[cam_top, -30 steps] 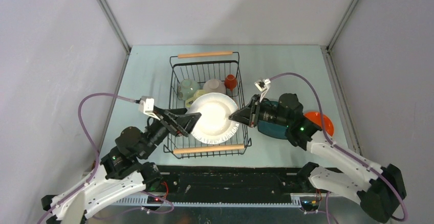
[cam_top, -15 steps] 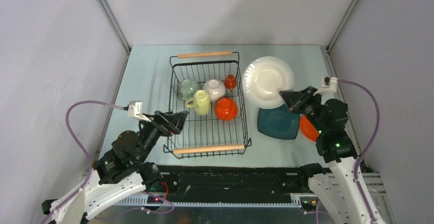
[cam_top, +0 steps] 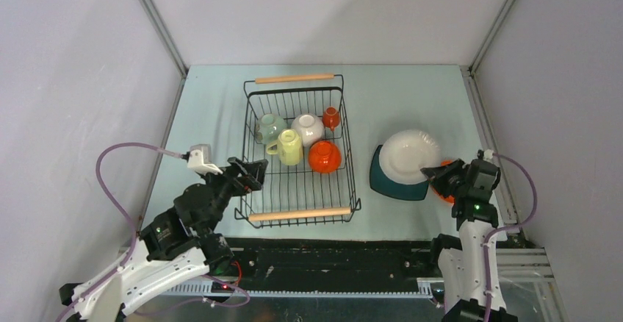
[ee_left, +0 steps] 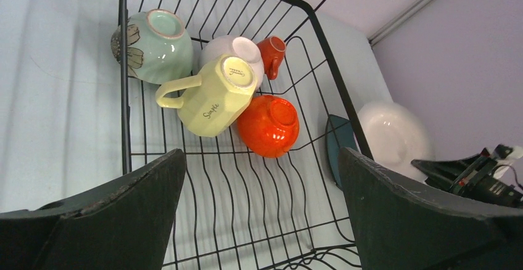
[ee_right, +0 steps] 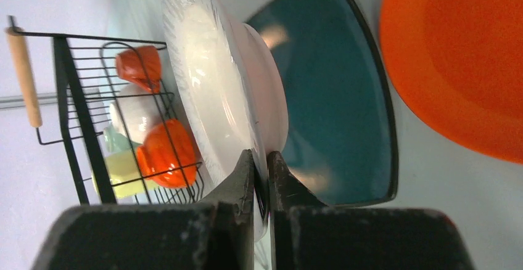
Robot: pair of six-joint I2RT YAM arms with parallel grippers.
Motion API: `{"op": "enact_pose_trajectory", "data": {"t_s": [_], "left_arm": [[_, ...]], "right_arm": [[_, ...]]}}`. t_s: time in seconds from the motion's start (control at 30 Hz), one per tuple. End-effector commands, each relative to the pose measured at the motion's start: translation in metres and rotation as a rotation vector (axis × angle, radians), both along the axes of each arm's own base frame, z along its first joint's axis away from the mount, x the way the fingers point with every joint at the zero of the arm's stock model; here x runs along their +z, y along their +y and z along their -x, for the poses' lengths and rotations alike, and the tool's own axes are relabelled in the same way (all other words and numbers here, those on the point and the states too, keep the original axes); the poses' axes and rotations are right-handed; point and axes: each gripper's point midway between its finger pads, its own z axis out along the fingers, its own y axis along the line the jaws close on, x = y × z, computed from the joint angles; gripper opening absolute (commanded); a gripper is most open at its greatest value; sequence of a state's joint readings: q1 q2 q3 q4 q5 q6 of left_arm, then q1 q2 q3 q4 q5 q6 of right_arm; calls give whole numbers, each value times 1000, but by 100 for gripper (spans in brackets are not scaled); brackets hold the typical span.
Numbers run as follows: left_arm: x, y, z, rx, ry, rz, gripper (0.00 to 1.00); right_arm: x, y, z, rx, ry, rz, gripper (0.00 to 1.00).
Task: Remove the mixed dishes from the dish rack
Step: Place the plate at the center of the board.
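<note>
Overhead, the right gripper (cam_top: 428,169) is pinched shut on the rim of a white glossy bowl with a fluted edge (cam_top: 408,156), which spreads out ahead of its fingertips above a dark teal square plate (cam_top: 388,187). From that height the bowl looks nearly flat. The right wrist view shows what the top view does not: the bowl is held at a slant, the two fingers close together on either side of its rim, the teal plate under it, and a round orange plate (ee_right: 456,66) lying flat on the table to the gripper's outer side, close beside the teal one. Whether the bowl's lower edge touches the teal plate cannot be told. The left gripper (cam_top: 251,172) is spread to its widest and holds nothing, poised at the near left corner of the rectangular black wire dish rack with two light wooden rod handles (cam_top: 300,214). Its wrist view looks between the two dark fingers down into the rack and shows the foot rings and bases of the dishes ahead of it, detail lost from above. Ahead of the left gripper the rack holds five pieces, clustered at the far end: one pale green bowl (ee_left: 151,45), one white bowl (ee_left: 231,48), one small orange cup (ee_left: 271,54), one pale yellow handled mug (ee_left: 216,94) and one orange bowl (ee_left: 268,125). Outside the rack are three: the gripped white bowl and two plates.
</note>
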State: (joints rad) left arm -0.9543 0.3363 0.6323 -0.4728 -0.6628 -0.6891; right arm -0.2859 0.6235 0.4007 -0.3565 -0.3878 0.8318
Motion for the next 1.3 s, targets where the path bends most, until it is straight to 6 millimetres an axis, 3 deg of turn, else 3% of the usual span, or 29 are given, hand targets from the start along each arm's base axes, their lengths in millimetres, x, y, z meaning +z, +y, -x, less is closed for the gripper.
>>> {"op": "enact_pose_trajectory", "data": {"t_s": [0.0, 0.47, 0.73, 1.0, 1.27], "left_arm": [[-2, 5, -4, 37, -5, -29, 100], [-11, -3, -7, 15, 9, -73, 100], [-12, -9, -8, 1, 16, -80, 100], [-19, -15, -11, -7, 49, -109, 100], [-18, -44, -18, -103, 49, -187, 100]], "right_arm": [[17, 9, -14, 74, -127, -69, 0], [-33, 4, -14, 57, -7, -97, 0], [-48, 3, -11, 53, 34, -102, 0], [-61, 0, -2, 32, 69, -75, 11], [-57, -4, 5, 16, 62, -30, 26]]}}
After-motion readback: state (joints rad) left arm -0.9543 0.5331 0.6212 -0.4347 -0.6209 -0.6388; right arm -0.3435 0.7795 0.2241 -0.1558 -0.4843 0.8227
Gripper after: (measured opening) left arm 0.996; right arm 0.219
